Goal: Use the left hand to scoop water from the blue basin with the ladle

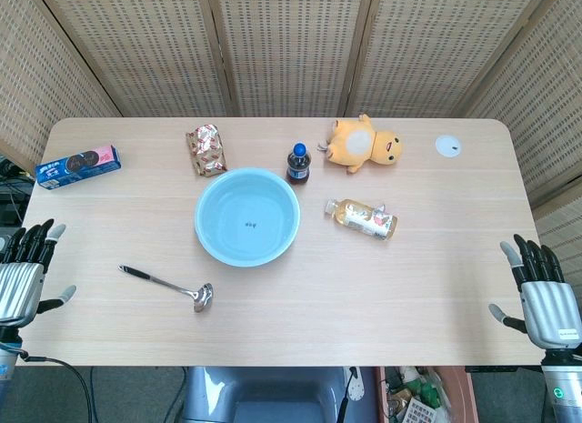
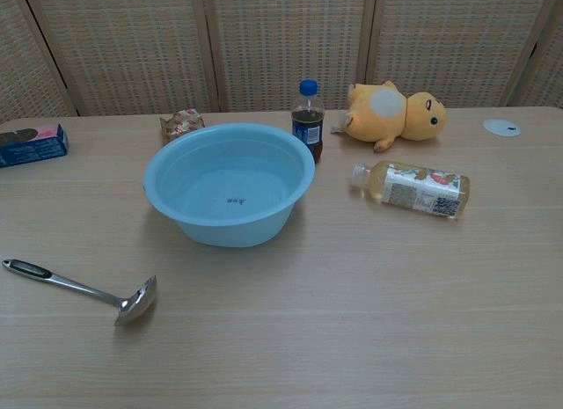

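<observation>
Woven wicker screen panels (image 1: pixel 291 50) behind pale wooden table (image 1: pixel 436 296)

Shiny metal ladle (image 2: pixel 84 290), glossy plastic basin (image 2: pixel 229 185), matt wood table (image 2: pixel 369 321).

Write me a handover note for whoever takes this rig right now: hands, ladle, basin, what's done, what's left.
Left hand: at the table's left edge, fingers apart, holding nothing.
Right hand: at the right edge, fingers apart, holding nothing.
Ladle: flat on the table in front of the blue basin, toward the left, apart from it; handle points left, bowl right.
Basin: mid-table, upright, water inside.
Done: nothing yet; ladle untouched.
Left: grip the ladle handle with the left hand, dip into the basin, scoop.
</observation>
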